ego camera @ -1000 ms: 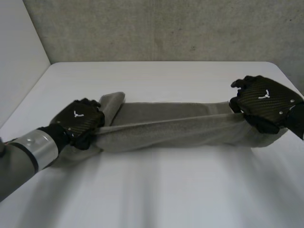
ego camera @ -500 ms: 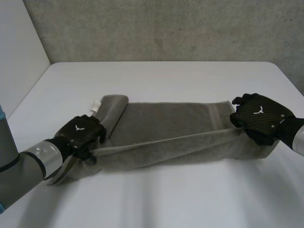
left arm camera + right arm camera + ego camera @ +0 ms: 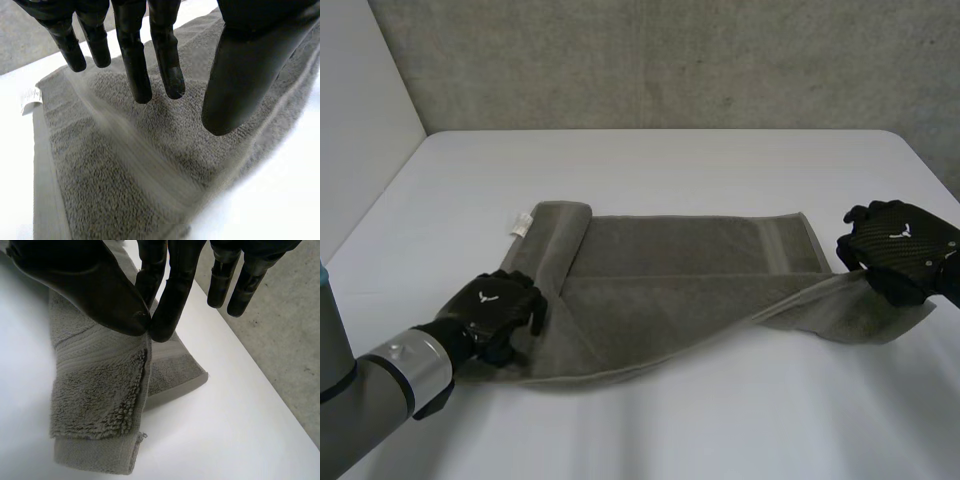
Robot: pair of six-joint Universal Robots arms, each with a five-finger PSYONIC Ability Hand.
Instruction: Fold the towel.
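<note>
Head view, compared with a second ago: the near long edge of the towel (image 3: 670, 300) is no longer stretched taut in the air between the two hands. Both hands have come back toward me, and the cloth has dropped and spread out on the desk (image 3: 650, 160).

Left hand (image 3: 495, 305): has let go. In its wrist view the fingers (image 3: 132, 65) hang straight over the pile with the thumb apart and nothing between them. It sits above the towel's near left corner. Whether the fingertips touch the cloth, I cannot tell.

Right hand (image 3: 900, 245): still gripping. In its wrist view the thumb (image 3: 85, 285) and one finger pinch the towel's edge, and the rest of that end hangs below. From the head camera the right end is lifted off the desk and twisted, with the far right corner lying flat.

Towel position: mid-desk, long axis running left to right. The left end is turned over on itself in a narrow flap, with a white label (image 3: 523, 222) at its far corner.

Judgement: this reads as laying out, not a finished fold. Most of the towel looks like a single layer. The right end has yet to be set down flat, and the turned-over flap on the left may need smoothing first.
</note>
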